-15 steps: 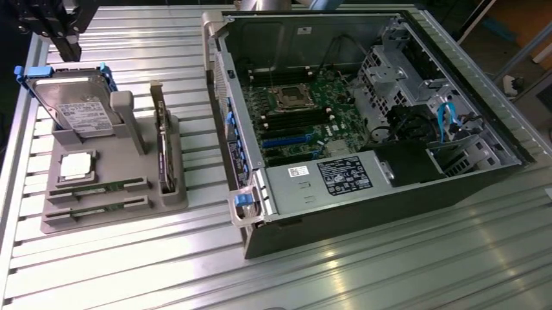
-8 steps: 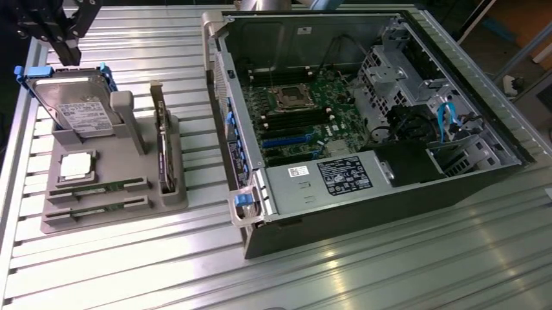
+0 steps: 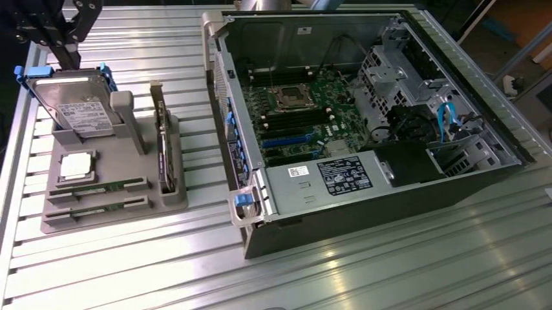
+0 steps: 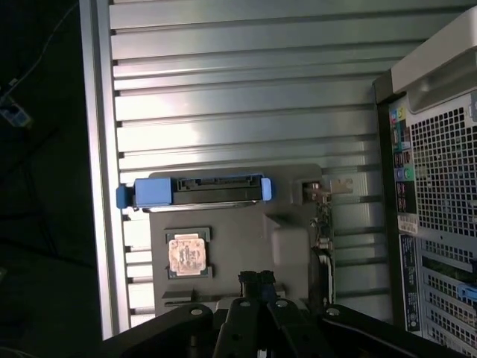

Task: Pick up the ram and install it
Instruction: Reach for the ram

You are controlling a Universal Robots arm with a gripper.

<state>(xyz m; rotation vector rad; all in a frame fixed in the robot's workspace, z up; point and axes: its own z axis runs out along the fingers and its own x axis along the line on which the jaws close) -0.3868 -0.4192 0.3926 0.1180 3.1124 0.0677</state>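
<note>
Claw [image 4: 256, 283] closed on nothing, tips together, high over grey holder [image 3: 177, 197]. Ram [image 3: 97, 188] well below claw, lying in a holder slot, with twin stick [image 3: 93, 210] just beside it; cannot tell the two apart. Hard drive [image 3: 74, 106], CPU [image 3: 76, 166] and expansion card [image 3: 162, 152] also beneath claw. Open PC case [image 3: 362, 116] off to one side.

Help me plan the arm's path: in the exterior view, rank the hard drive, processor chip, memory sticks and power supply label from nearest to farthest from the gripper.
From the gripper:
1. Hard drive, just below it.
2. Processor chip, middle of the tray.
3. Memory sticks, at the tray's front.
4. Power supply label, inside the case.
</note>
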